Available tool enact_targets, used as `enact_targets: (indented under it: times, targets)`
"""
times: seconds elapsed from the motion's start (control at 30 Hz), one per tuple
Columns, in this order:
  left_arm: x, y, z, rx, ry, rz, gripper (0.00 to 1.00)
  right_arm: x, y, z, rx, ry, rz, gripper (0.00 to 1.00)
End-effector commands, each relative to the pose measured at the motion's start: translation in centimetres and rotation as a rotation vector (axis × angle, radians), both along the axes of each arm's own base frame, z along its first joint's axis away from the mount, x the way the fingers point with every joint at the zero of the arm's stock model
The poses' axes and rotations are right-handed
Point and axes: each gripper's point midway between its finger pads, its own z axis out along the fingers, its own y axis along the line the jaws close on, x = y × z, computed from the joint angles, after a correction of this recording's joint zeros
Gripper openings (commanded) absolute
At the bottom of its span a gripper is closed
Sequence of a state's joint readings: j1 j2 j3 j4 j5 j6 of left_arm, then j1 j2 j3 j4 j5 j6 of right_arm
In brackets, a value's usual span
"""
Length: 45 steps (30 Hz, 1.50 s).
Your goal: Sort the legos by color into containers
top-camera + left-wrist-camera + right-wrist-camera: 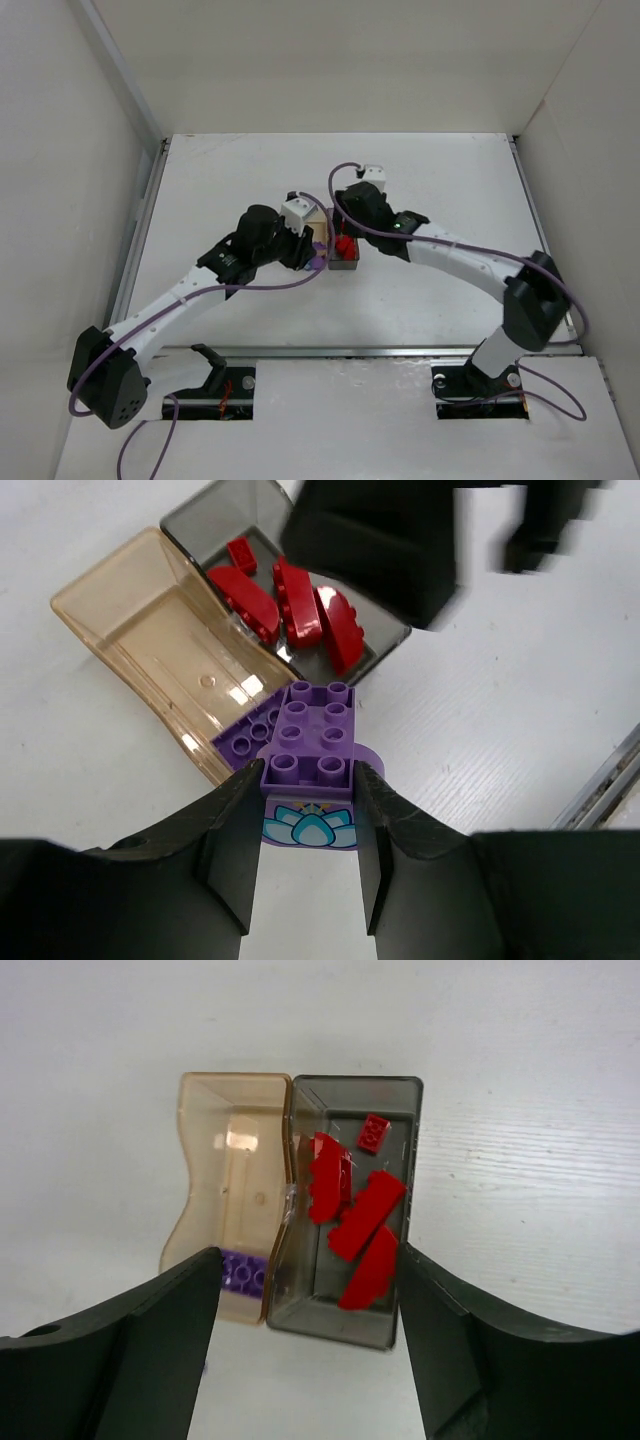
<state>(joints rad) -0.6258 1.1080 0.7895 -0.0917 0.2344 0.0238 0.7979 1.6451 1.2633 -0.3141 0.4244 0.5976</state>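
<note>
The tan container (140,630) and the dark grey container (215,515) stand side by side, touching. Several red legos (365,1215) lie in the grey one (405,1100). A purple lego (243,1270) lies at the near end of the tan one (235,1160). My left gripper (308,792) is shut on another purple brick (312,742) with a lotus print, held just over the tan container's end, above that purple lego (248,742). My right gripper (308,1260) hangs open above the grey container with nothing between its fingers. In the top view both grippers (318,258) (345,238) meet over the containers.
White walls close in the white table (440,180) on the left, back and right. A metal rail (600,790) runs along the table's near edge. The right arm's dark wrist (380,540) hangs blurred over the grey container in the left wrist view.
</note>
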Motion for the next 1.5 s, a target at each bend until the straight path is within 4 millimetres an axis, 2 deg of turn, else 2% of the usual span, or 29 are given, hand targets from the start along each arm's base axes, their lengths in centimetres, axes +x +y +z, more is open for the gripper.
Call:
enact_targets:
  times: [0.0,0.1,0.13,0.17,0.2,0.3,0.33,0.43,0.47,0.6,0.63,0.7,0.87,1.1,1.2,1.43,1.47]
  targets:
    - [3.0,-1.1,5.9,-0.129,-0.107,0.061,0.0,-1.5,-1.2,7.7,0.139,-0.189,0.052,0.75]
    - [4.6,-1.6,8.7,-0.203,-0.135,0.112,0.0,-3.9,-1.4,10.2,0.222,-0.269,0.142,0.76]
    - [4.9,-1.9,9.0,-0.218,-0.131,0.118,0.0,-5.5,-1.8,10.9,0.24,-0.303,0.195,0.76]
    - [5.4,-1.6,9.0,-0.223,-0.124,0.145,0.0,-6.2,-1.7,11.4,0.258,-0.326,0.235,0.76]
    - [5.5,-1.8,9.9,-0.247,-0.126,0.151,0.0,-7.4,-0.5,12.5,0.31,-0.351,0.321,0.76]
    - [6.0,-2.2,10.8,-0.286,-0.091,0.183,0.0,-9.2,0.8,12.6,0.335,-0.348,0.418,0.77]
    - [6.1,-2.1,10.4,-0.278,-0.069,0.199,0.0,-9.3,1.5,12.1,0.335,-0.337,0.437,0.77]
    - [6.3,-2.0,11.7,-0.307,-0.057,0.237,0.0,-9.3,3.5,12.0,0.36,-0.321,0.486,0.77]
    - [6.2,-1.8,11.6,-0.304,-0.034,0.256,0.0,-9.2,4.2,12.0,0.368,-0.32,0.503,0.77]
    - [5.3,-2.0,11.9,-0.346,0.037,0.284,0.0,-9.2,5.7,13.9,0.421,-0.356,0.559,0.75]
    - [5.0,-2.1,12.3,-0.369,0.049,0.282,0.0,-9.2,5.7,13.9,0.421,-0.356,0.559,0.74]
    - [4.4,-2.4,11.6,-0.368,0.082,0.26,0.0,-8.7,5.6,14.3,0.42,-0.371,0.535,0.74]
    - [3.7,-2.6,11.4,-0.374,0.107,0.241,0.0,-7.5,5.5,13.0,0.413,-0.344,0.459,0.74]
    - [3.3,-3.1,11.9,-0.404,0.132,0.22,0.0,-6.3,6.6,12.1,0.393,-0.324,0.448,0.74]
    - [3.2,-3.0,12.2,-0.404,0.119,0.215,0.0,-6.0,6.4,12.1,0.386,-0.33,0.428,0.74]
    - [3.5,-2.7,12.2,-0.387,0.096,0.224,0.0,-5.4,4.9,9.8,0.316,-0.28,0.349,0.73]
    - [3.5,-2.7,12.1,-0.381,0.09,0.22,0.0,-5.5,4.8,10.3,0.323,-0.288,0.349,0.73]
